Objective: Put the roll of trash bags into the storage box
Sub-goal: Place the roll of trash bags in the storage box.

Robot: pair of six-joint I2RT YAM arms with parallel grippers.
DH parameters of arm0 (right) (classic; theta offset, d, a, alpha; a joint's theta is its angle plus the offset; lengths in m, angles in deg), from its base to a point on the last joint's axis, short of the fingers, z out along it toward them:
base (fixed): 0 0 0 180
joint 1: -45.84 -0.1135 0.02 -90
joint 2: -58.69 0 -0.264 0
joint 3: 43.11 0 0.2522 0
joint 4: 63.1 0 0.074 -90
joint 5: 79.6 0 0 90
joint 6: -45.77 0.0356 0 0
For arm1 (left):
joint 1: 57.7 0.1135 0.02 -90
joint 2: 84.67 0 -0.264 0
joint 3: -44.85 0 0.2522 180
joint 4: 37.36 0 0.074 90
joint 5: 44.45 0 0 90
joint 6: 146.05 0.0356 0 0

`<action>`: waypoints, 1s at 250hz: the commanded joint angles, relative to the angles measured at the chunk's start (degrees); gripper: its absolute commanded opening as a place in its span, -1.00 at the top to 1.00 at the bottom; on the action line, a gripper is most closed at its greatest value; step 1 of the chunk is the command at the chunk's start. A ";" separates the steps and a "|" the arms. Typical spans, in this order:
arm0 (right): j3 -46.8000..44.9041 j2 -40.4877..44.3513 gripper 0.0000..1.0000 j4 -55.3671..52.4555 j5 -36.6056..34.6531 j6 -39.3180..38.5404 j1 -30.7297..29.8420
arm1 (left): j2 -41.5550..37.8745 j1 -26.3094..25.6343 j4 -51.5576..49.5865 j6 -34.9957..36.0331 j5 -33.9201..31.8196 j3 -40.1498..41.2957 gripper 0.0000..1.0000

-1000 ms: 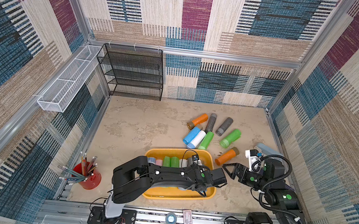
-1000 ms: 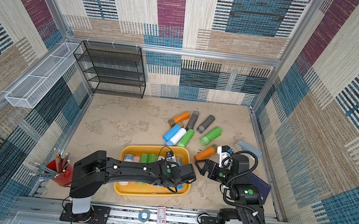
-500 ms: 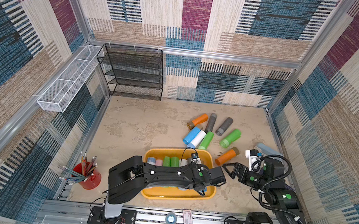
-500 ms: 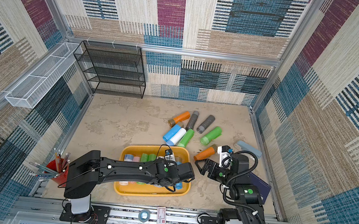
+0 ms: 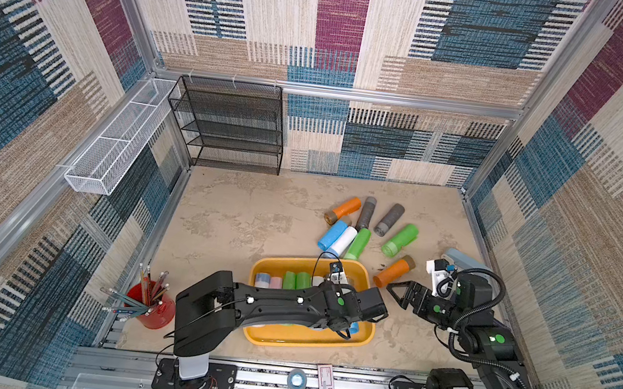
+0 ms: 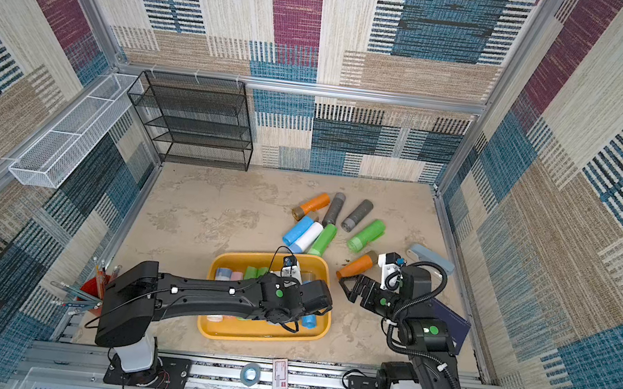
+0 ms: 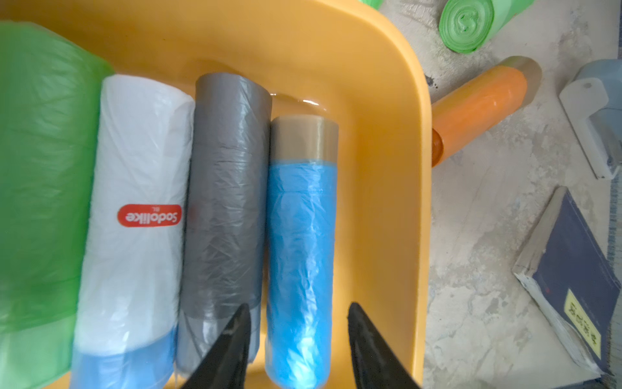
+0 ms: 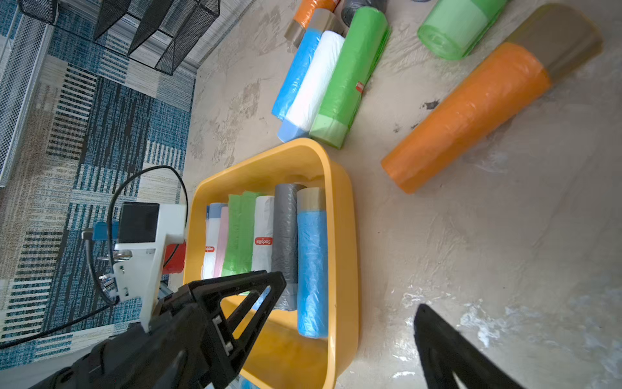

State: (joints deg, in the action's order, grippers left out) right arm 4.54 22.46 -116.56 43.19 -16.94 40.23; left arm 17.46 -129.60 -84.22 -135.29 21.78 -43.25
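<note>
Tabletop (image 5: 258,217), box (image 5: 298,341) unmoved; left elbow (image 5: 205,304) leftward

Rolls (image 5: 296,280) in the storage box (image 5: 302,343) mostly out of sight beneath the left arm (image 5: 279,305)

Fifteen rolls of trash bags (image 8: 471,111) and one storage box (image 5: 302,341).
Seven boxed rolls (image 8: 286,242): two white, two green, one pink, one grey, one blue. Eight loose rolls (image 5: 400,240) on the bench (image 5: 241,219): two orange, two grey, two green, one blue, one white. One rack (image 5: 228,127), one basket (image 5: 116,141), one pencil cup (image 5: 153,311).
</note>
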 commanded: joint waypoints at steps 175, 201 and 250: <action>0.79 -12.53 -0.99 10.17 -13.06 6.89 -0.02 | -23.17 1.02 14.78 30.91 -0.10 18.62 -0.10; -0.14 -16.55 -1.00 15.43 -13.98 9.09 -0.02 | -30.62 1.37 21.92 37.89 3.20 25.10 -0.18; -1.55 -25.67 -0.77 23.56 -12.63 10.56 -0.05 | -42.36 2.03 17.97 46.85 6.45 28.96 -0.37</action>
State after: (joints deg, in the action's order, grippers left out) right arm 3.50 0.41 -100.93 30.76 -8.26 40.23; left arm -20.05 -127.87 -66.25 -97.91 25.39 -15.30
